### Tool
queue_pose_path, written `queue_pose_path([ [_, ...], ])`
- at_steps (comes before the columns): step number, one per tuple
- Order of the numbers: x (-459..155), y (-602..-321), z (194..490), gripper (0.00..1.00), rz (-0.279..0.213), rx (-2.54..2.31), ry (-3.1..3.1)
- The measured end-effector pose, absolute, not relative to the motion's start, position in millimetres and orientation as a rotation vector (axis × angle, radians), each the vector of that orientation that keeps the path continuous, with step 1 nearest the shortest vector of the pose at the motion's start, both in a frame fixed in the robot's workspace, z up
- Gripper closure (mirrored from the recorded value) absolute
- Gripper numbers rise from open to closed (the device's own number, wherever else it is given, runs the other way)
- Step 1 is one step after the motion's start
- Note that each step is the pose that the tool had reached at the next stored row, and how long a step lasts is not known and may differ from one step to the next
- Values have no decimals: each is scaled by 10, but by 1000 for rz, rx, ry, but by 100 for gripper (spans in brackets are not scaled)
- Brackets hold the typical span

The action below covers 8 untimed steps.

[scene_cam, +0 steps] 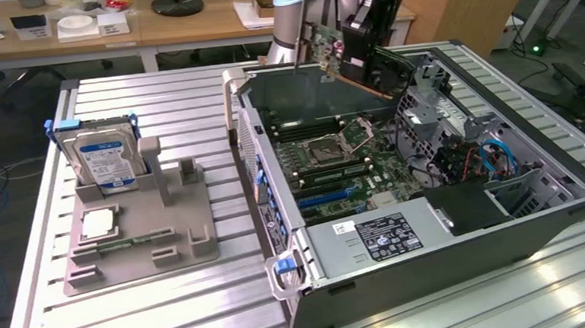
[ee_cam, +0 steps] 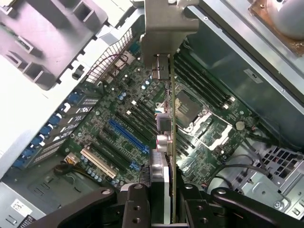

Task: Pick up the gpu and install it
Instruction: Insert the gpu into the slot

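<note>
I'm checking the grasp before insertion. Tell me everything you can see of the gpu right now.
The gpu is a thin flat green circuit card with a pale metal bracket at one end and small components on one face. The gripper is clamped around the middle of the card. It is held on edge above the open computer case, over the motherboard, not seated in any slot.

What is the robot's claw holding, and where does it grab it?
The gripper holds the gpu, pinched across its flat faces around the middle of its length, above the open computer case.
</note>
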<state>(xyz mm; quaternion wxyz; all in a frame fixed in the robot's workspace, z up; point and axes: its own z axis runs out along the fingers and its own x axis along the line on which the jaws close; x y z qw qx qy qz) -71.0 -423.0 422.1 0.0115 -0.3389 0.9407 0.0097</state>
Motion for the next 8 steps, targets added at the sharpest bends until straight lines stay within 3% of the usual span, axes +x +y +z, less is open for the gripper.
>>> queue_pose_path([
  [8,-710,-4238,4219,72,31,-1166,2893],
])
